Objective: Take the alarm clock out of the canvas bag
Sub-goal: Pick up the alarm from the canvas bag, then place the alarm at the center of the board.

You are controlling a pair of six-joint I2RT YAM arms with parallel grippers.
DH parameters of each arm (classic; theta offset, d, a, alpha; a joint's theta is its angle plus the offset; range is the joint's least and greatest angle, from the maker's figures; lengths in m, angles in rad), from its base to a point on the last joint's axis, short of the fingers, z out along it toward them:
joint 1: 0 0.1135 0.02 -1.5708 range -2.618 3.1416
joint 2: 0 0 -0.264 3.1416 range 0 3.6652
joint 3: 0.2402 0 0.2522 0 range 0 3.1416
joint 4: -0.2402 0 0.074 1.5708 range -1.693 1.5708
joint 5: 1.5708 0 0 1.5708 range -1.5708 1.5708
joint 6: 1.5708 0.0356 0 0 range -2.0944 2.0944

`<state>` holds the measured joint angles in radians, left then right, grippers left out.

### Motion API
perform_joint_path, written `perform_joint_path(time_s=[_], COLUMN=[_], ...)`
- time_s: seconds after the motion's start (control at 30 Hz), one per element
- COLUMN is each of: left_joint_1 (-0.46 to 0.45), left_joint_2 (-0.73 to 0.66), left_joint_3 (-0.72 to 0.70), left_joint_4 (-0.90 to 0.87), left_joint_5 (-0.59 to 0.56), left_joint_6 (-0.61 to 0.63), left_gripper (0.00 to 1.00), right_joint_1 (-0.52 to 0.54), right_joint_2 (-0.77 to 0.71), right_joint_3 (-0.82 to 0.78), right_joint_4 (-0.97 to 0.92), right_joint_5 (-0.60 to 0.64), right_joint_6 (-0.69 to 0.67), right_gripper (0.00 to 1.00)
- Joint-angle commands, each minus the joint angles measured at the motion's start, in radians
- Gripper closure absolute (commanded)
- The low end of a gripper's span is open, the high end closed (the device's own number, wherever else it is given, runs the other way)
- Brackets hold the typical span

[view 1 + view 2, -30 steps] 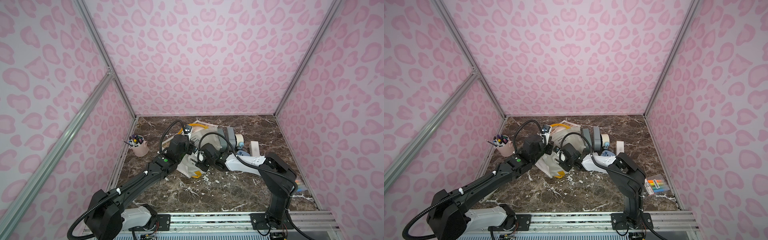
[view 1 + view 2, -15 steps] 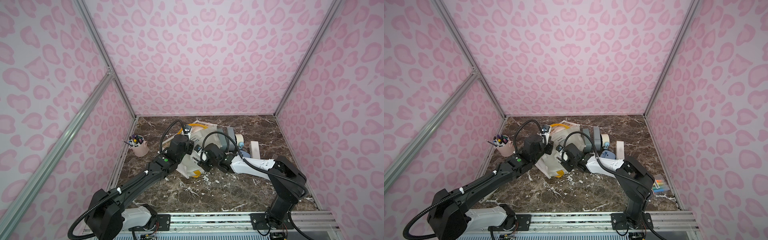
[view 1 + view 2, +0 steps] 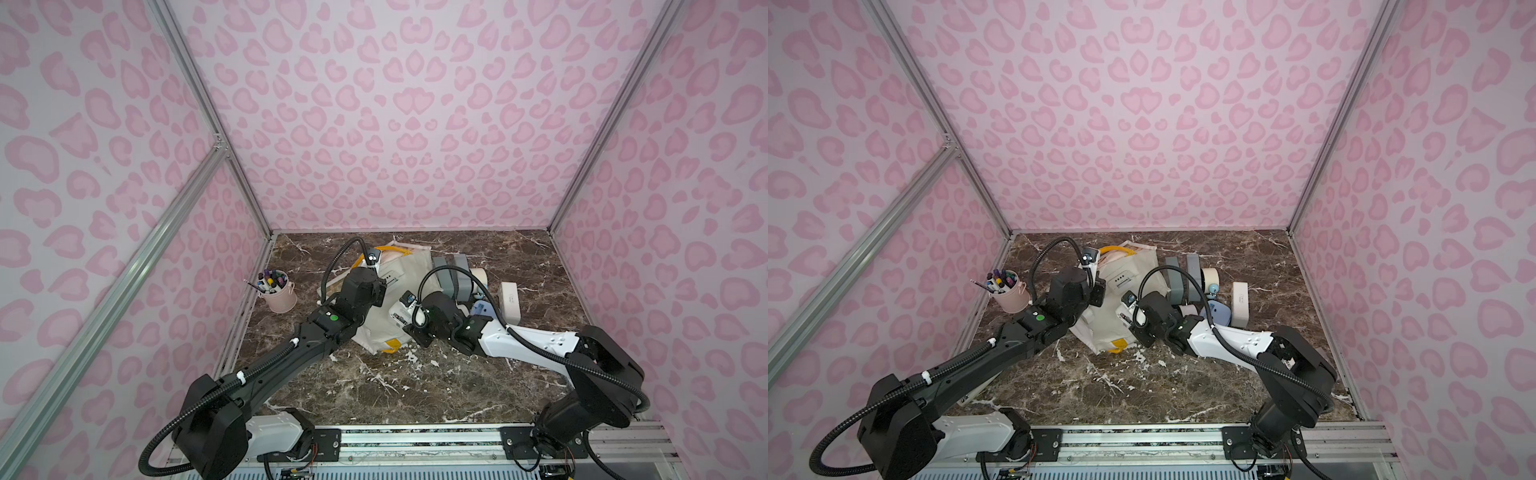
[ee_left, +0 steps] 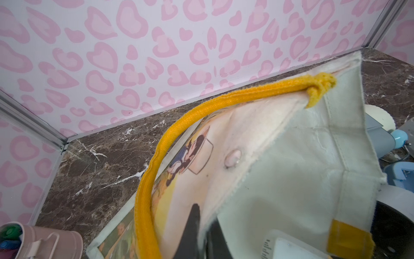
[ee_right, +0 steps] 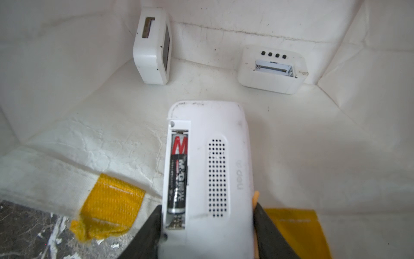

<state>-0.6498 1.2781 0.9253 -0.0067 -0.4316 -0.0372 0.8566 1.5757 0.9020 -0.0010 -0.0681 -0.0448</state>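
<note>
Back-left of centre on the worktop (image 3: pixel 415 395), the left hand (image 4: pixel 203 224) is pinched shut on the canvas bag (image 3: pixel 376 332)'s upper rim, holding the mouth up. Over the last second the right arm swung its elbow out toward the front-right corner while the wrist barely moved, so I'd say the pull is only starting. At the mouth, mostly inside, lies the alarm clock (image 5: pixel 208 170), back face up, long axis running leftward from the jaws into the bag. Its near end is clamped by the right hand (image 5: pixel 207 213).
</note>
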Motion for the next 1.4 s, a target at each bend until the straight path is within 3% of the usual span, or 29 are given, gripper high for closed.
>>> perform_joint_path(time_s=[0.0,0.77,1.37], left_joint_1=[-0.001,0.003,0.046], left_joint_2=[0.006,-0.005,-0.111], left_joint_3=[0.016,0.003,-0.069], left_joint_4=[-0.033,-0.090,-0.121], left_joint_5=[-0.045,-0.189,-0.214], left_joint_6=[-0.015,0.011,-0.002], left_gripper=[0.97,0.97,0.97], right_joint_1=[0.001,0.002,-0.020], right_joint_2=[-0.023,-0.271,-0.231], right_joint_3=[-0.018,-0.188,-0.265], right_joint_4=[0.029,-0.017,-0.019], right_joint_5=[0.017,0.095,0.158], right_joint_6=[0.014,0.060,0.128], right_gripper=[0.57,0.58,0.59])
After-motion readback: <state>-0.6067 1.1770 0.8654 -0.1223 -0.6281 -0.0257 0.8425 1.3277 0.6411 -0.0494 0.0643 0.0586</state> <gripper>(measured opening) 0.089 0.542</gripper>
